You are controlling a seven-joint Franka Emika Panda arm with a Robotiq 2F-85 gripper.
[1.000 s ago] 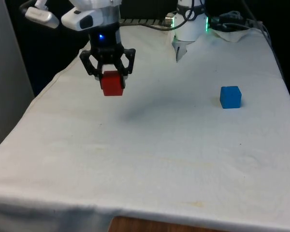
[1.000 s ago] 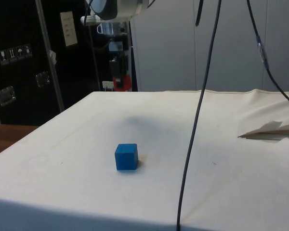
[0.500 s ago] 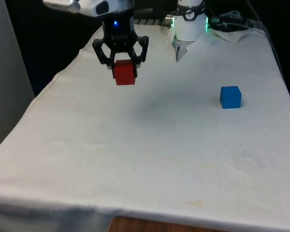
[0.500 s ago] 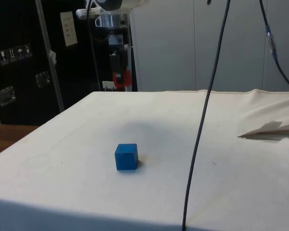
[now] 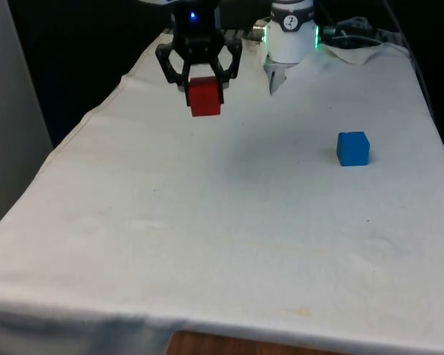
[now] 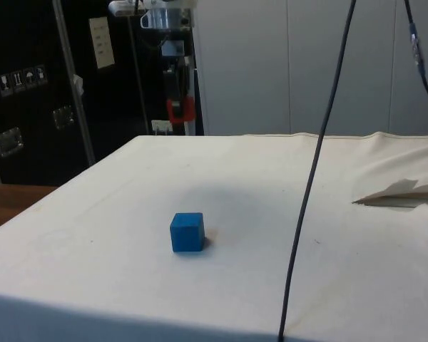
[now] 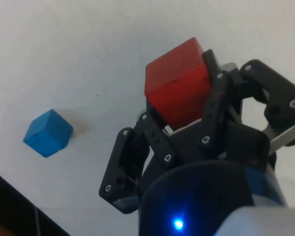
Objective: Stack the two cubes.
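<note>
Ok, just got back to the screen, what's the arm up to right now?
The black two-finger gripper is shut on the small red cube and holds it in the air above the white tablecloth, towards the far end of the table. The small blue cube sits alone on the cloth, off towards the front view's right, well apart from the red one. Nothing is stacked yet.

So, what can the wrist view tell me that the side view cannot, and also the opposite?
Wrist view alone: the grip up close, with the gripper closed on the red cube.

Side view alone: the red cube hangs well above the table, far from the blue cube.

Both: the blue cube sits alone on the white cloth, nothing stacked on it.
</note>
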